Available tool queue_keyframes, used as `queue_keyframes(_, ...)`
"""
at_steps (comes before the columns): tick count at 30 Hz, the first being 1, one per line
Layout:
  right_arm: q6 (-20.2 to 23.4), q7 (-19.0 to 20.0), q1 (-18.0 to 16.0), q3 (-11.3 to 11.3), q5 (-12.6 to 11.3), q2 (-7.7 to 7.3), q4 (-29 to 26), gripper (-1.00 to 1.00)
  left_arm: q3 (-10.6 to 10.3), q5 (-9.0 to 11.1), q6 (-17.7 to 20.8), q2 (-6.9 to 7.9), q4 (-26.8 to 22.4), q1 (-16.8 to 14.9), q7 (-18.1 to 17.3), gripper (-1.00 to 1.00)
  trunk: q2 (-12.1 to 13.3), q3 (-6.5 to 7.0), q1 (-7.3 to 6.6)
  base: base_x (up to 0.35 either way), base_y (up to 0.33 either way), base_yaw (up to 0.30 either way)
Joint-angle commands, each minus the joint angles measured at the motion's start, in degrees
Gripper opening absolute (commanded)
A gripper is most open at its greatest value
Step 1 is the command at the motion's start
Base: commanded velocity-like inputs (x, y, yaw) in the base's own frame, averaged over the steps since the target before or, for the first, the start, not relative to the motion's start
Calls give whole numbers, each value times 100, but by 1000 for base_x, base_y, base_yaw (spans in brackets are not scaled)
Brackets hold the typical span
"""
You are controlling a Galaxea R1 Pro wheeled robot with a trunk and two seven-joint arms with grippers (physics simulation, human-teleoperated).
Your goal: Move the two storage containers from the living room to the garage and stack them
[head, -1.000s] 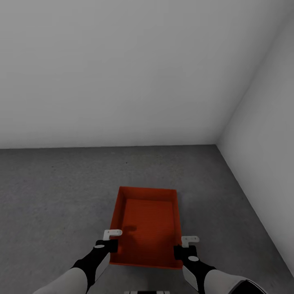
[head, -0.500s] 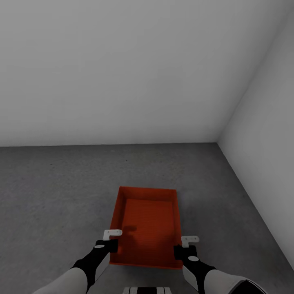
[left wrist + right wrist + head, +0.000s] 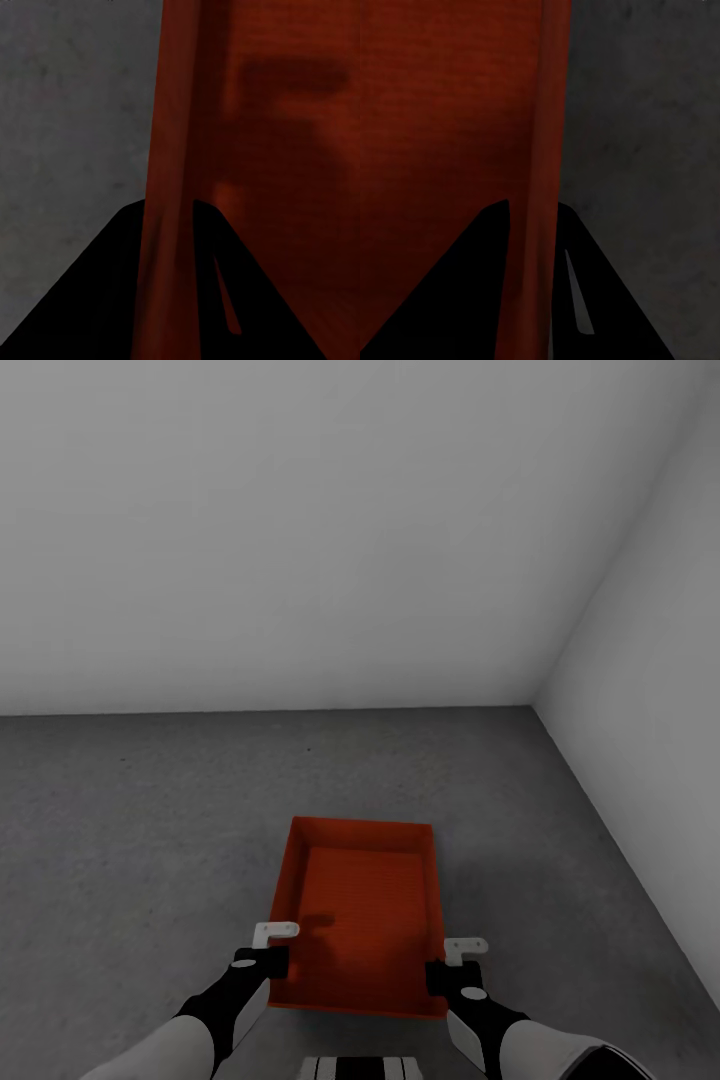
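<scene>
**Concrete floor near the corner**

The dark grey speckled floor (image 3: pixel 150 830) fills the lower half of the frame, meeting white walls (image 3: pixel 300 530) above and at right. 1 red-orange container (image 3: pixel 362 910) sits low at centre.

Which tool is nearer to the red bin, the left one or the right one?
Neither: both hold it. The left tool straddles the red bin's left wall near its close corner; the right tool straddles its right wall likewise.
</scene>
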Motion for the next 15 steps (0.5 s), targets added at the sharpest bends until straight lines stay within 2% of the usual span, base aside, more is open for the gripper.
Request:
queue_keyframes(1, -38, -208, -5, 76, -63, -275, -5, -100, -42, 66, 39, 3, 5, 1, 39, -100, -1, -3, -1, 0, 0, 0)
queue_keyframes(15, -38, -208, -6, 84, -61, -281, -19, -100, -42, 40, 39, 3, 5, 1, 48, -100, -1, -3, -1, 0, 0, 0)
